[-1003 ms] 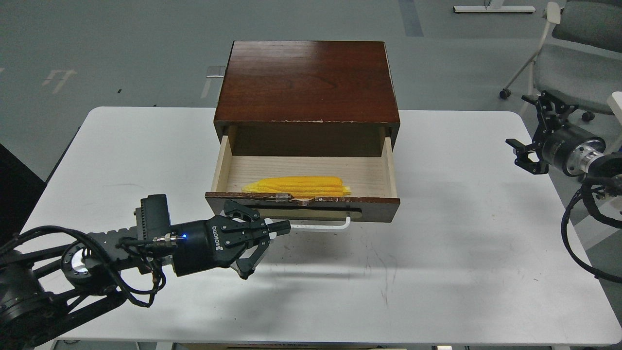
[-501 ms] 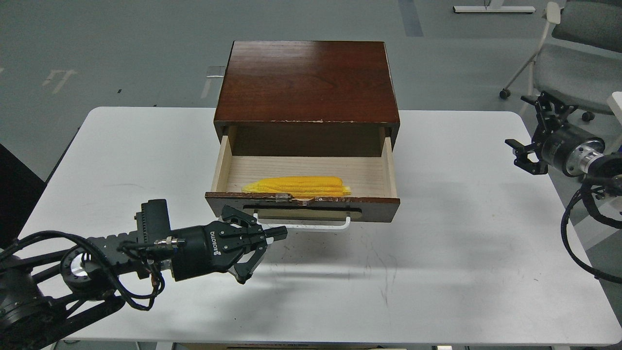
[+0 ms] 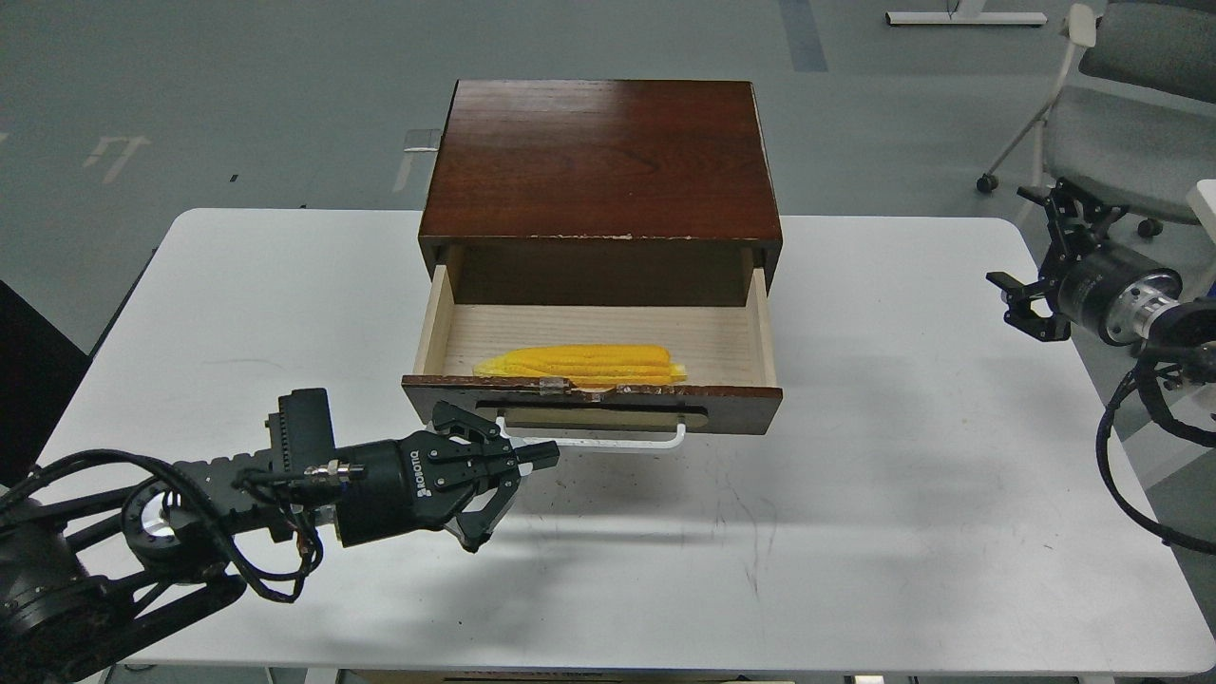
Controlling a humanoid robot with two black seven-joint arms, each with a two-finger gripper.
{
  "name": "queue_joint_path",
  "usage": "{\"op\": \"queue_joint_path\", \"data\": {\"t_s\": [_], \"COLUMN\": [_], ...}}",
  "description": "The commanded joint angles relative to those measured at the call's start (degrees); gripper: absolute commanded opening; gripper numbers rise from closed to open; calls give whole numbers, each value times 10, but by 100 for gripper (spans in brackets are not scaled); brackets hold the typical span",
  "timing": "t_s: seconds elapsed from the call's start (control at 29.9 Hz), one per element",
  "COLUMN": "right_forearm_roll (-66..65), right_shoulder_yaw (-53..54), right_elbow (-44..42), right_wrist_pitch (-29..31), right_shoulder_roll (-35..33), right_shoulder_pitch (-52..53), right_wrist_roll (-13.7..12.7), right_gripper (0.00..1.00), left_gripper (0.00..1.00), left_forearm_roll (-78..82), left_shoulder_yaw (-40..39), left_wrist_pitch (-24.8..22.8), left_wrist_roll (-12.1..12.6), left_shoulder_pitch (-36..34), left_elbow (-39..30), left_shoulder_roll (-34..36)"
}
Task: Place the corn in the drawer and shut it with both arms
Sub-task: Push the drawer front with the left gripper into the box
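The drawer (image 3: 589,407) is pulled open from the dark brown cabinet (image 3: 598,157). The yellow corn (image 3: 581,362) lies lengthwise inside it, close behind the drawer front. My left gripper (image 3: 543,456) points right with its fingers together. Its tips are just in front of and below the left part of the white handle (image 3: 608,443); I cannot tell if they touch it. It holds nothing. My right gripper (image 3: 1007,236) is open and empty over the table's right edge, far from the drawer.
The cabinet stands on a white table (image 3: 855,532). A grey wheeled chair (image 3: 1111,123) stands behind the right arm. Loose black cables (image 3: 1126,456) hang by the right arm at the table's right edge.
My left gripper has dropped slightly and drawn back a little to the left, staying by the handle. The right gripper, the drawer and the corn have hardly moved.
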Motion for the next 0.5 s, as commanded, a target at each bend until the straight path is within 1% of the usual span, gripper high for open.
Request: {"op": "queue_joint_path", "data": {"t_s": [0.0, 0.27, 0.47], "right_forearm_roll": [0, 0, 0], "right_shoulder_yaw": [0, 1, 1], "right_elbow": [1, 3, 3], "right_wrist_pitch": [0, 0, 1], "right_shoulder_roll": [1, 1, 1], "right_shoulder_pitch": [0, -2, -2], "right_wrist_roll": [0, 0, 0], "right_gripper": [100, 100, 100], "left_gripper": [0, 0, 0], "left_forearm_roll": [0, 0, 0], "left_shoulder_yaw": [-2, -18, -18], "left_wrist_pitch": [0, -2, -11], "left_wrist_roll": [0, 0, 0], "left_shoulder_pitch": [-4, -7, -16], "left_elbow": [7, 9, 29], "left_shoulder_roll": [-4, -11, -30]}}
